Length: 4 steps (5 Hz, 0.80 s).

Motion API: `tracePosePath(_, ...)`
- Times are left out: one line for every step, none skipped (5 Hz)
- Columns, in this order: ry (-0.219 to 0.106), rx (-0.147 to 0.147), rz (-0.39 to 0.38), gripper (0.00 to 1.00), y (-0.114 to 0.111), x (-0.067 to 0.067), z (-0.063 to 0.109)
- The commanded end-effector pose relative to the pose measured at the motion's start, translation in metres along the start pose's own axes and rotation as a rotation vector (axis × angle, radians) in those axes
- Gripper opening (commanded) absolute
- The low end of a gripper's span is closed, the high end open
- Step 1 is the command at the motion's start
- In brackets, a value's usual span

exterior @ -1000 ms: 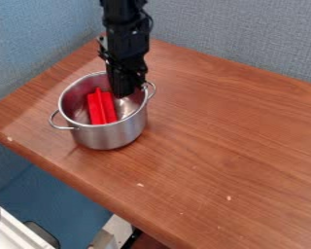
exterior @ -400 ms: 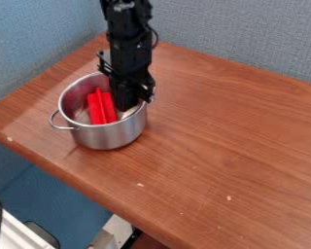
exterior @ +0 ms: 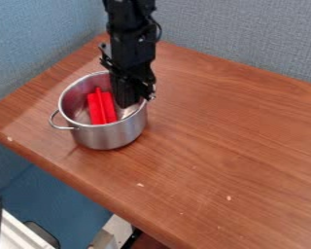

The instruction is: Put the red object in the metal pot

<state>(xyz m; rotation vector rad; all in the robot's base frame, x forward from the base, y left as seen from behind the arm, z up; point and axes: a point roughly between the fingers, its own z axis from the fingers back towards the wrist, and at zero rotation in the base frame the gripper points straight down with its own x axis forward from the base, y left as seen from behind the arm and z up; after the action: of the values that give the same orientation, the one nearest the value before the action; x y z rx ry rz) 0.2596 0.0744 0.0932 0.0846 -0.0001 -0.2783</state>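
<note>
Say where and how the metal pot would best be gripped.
Probably by the near wall's rim, coming straight down with one finger inside: the metal pot stands upright and open-topped, its wall is thin, and the red block lies inside, so fingers should stay clear of it.

Black arm [exterior: 129, 44] slightly farther right

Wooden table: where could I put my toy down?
The brown wooden table has bare room right of the shiny silver pot, out to the picture's edge. It's crowded inside the pot: red block, black jaws.
</note>
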Motion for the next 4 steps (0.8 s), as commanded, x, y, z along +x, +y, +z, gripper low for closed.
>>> tracePosePath(-0.049, 0.047, 0.029, 0.00, 0.013, -0.008, 0.027)
tracePosePath(-0.070, 0.052, 0.151, 0.00, 0.020, -0.007, 0.047)
tracePosePath(-0.086, 0.061, 0.273, 0.00, 0.024, -0.004, 0.069)
tracePosePath(-0.141, 0.078, 0.225, 0.00, 0.015, 0.002, 0.093)
